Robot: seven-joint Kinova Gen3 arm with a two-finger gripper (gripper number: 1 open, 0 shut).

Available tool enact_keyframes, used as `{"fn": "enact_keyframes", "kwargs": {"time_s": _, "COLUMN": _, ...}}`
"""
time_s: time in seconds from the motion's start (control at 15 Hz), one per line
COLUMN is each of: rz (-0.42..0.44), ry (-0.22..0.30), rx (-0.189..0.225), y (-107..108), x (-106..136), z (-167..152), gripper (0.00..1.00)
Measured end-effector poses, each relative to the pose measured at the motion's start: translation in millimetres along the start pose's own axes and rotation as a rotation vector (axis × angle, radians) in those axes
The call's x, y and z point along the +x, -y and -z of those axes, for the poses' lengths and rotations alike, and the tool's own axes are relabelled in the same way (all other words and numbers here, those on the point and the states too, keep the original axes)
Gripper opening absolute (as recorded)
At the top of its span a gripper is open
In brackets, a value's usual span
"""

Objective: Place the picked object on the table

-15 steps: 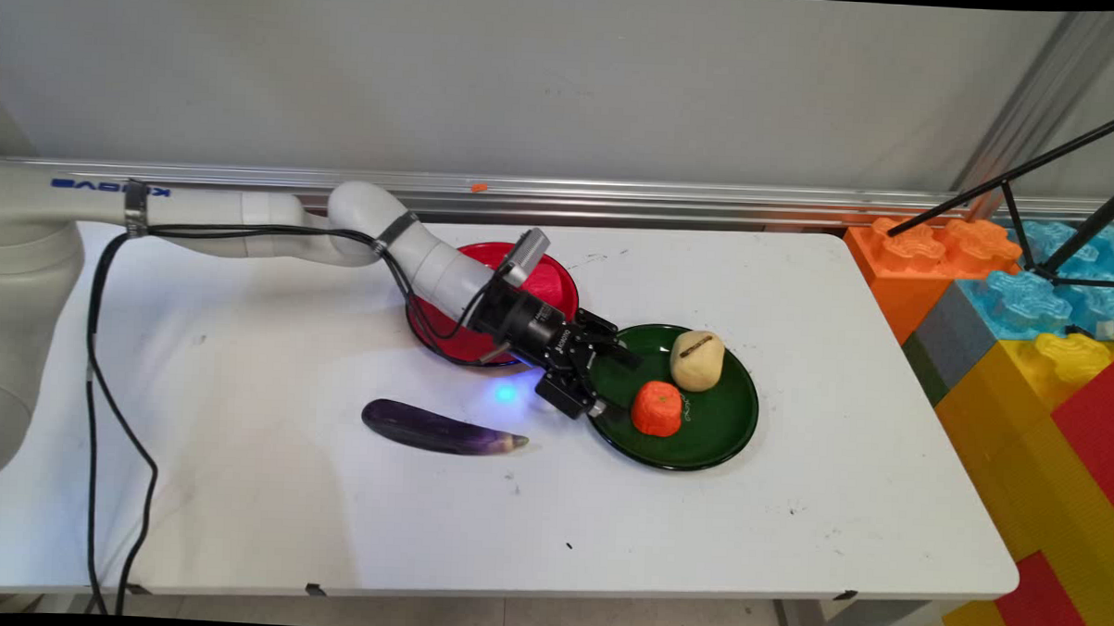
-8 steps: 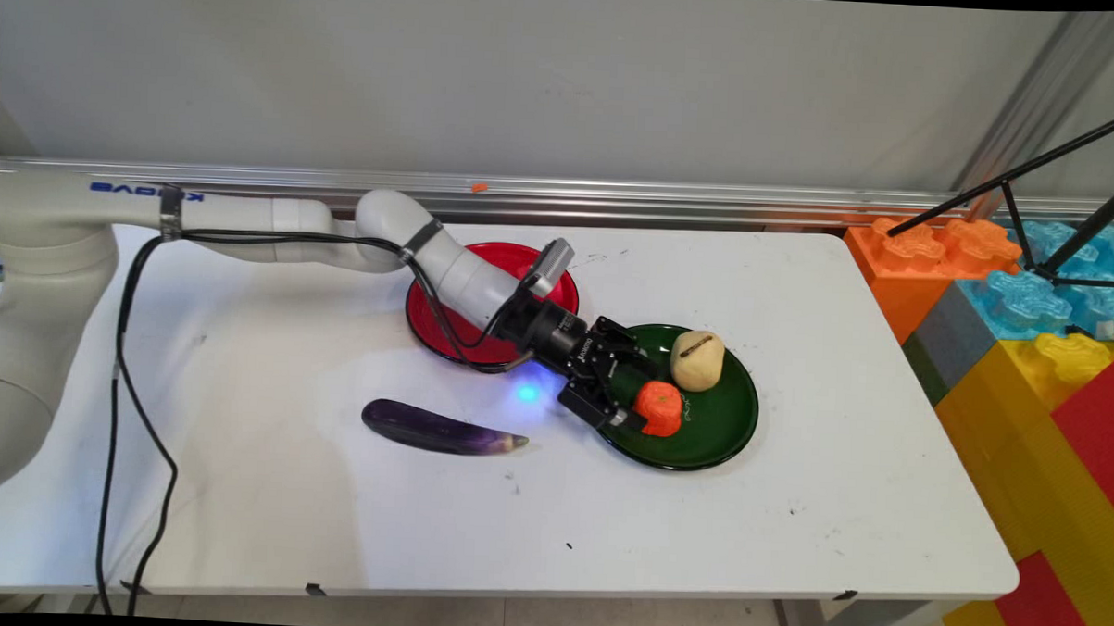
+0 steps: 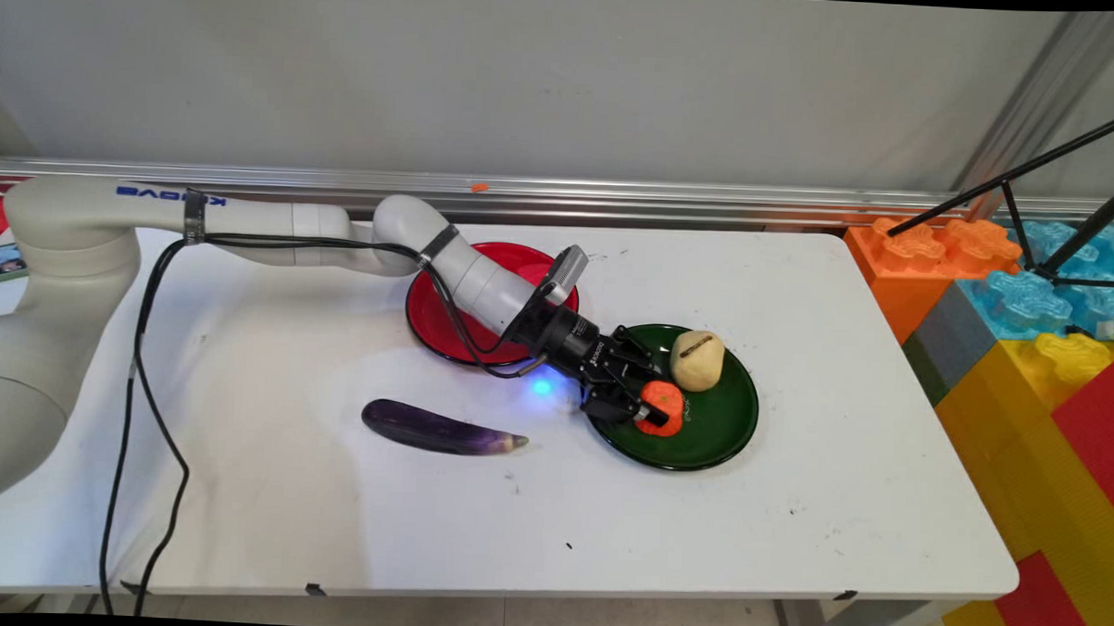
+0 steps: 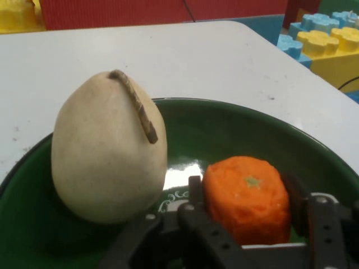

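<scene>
Hand view: gripper (image 4: pixel 249 216) clamps the matte orange stump (image 4: pixel 247 196), standing upright right of the pear on the green plate.

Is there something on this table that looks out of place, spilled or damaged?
Nothing is spilled or broken. The eggplant lies alone on the white table, on neither plate. The gripper straddles the orange piece on the green plate, beside the pear.

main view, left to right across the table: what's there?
eggplant → red plate → tool closing around the orange piece → pear, on the green plate → toy blocks
</scene>
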Motion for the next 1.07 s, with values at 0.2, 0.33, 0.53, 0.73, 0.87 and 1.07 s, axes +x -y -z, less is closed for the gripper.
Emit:
{"fn": "enact_keyframes", "kwargs": {"time_s": 0.2, "rz": -0.006, "ry": 0.006, "rx": -0.002, "y": 0.8, "x": -1.6, "z": 0.4, "gripper": 0.00}}
{"fn": "enact_keyframes", "kwargs": {"time_s": 0.33, "rz": -0.008, "ry": 0.005, "rx": -0.003, "y": 0.3, "x": -1.2, "z": 2.8, "gripper": 0.00}}
{"fn": "enact_keyframes", "kwargs": {"time_s": 0.53, "rz": -0.011, "ry": -0.008, "rx": -0.004, "y": -3.3, "x": 4.5, "z": 13.4, "gripper": 0.00}}
{"fn": "enact_keyframes", "kwargs": {"time_s": 0.73, "rz": -0.007, "ry": -0.033, "rx": 0.002, "y": -10.5, "x": 15.4, "z": 30.4, "gripper": 0.00}}
{"fn": "enact_keyframes", "kwargs": {"time_s": 0.87, "rz": -0.003, "ry": -0.049, "rx": 0.005, "y": -15.7, "x": 22.1, "z": 40.5, "gripper": 0.00}}
{"fn": "enact_keyframes", "kwargs": {"time_s": 1.07, "rz": 0.001, "ry": -0.072, "rx": 0.004, "y": -26.3, "x": 33.0, "z": 57.8, "gripper": 0.00}}
